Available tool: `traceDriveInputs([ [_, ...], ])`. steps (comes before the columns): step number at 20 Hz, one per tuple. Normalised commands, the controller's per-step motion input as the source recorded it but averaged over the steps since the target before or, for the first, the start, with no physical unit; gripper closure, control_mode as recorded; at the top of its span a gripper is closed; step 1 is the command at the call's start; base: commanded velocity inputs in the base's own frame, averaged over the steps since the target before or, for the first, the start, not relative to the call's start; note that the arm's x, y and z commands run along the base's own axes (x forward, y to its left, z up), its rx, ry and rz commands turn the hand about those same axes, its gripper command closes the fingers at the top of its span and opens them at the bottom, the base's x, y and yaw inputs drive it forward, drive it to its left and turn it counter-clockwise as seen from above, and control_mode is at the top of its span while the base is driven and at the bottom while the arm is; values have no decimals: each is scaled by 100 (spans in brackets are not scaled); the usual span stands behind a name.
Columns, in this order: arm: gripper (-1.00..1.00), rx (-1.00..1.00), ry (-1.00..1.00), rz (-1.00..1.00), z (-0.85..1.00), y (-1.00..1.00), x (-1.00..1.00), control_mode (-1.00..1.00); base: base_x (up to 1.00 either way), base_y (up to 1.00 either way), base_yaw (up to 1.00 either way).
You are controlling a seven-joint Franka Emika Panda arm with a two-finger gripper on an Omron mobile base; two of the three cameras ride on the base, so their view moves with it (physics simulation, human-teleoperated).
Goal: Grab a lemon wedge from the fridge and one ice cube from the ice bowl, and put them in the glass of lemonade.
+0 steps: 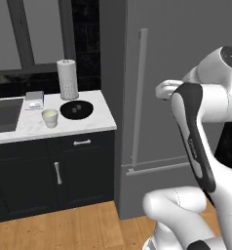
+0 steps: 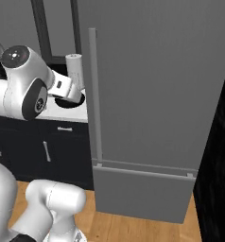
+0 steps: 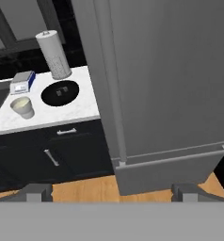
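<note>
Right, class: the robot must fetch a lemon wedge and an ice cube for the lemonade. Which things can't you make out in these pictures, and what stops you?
- The lemon wedge: hidden in every view by the shut fridge door.
- The ice cubes: tiny specks in the black ice bowl in the left base view.
- The ice bowl in the right base view: mostly behind the arm.
- The sink: cut off by the left edge.

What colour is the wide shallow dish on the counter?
Black; the ice bowl shows best in the hand view.

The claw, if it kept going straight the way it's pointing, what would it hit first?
Most likely the closed door of the fridge, low down near the seam above the bottom drawer. The claw is open and empty; depth is hard to judge.
</note>
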Motion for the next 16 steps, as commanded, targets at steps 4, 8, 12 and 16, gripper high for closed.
traceDriveInputs([
  [4,-100,-4,7,-15,-1,-6,33,-100,0,0,0],
  [8,-100,-11,11,-8,0,8,69,-100,0,0,0],
  [12,-100,-4,1,-3,-3,18,92,-100,0,0,0],
  [16,-100,0,-5,0,-16,0,64,-100,0,0,0],
])
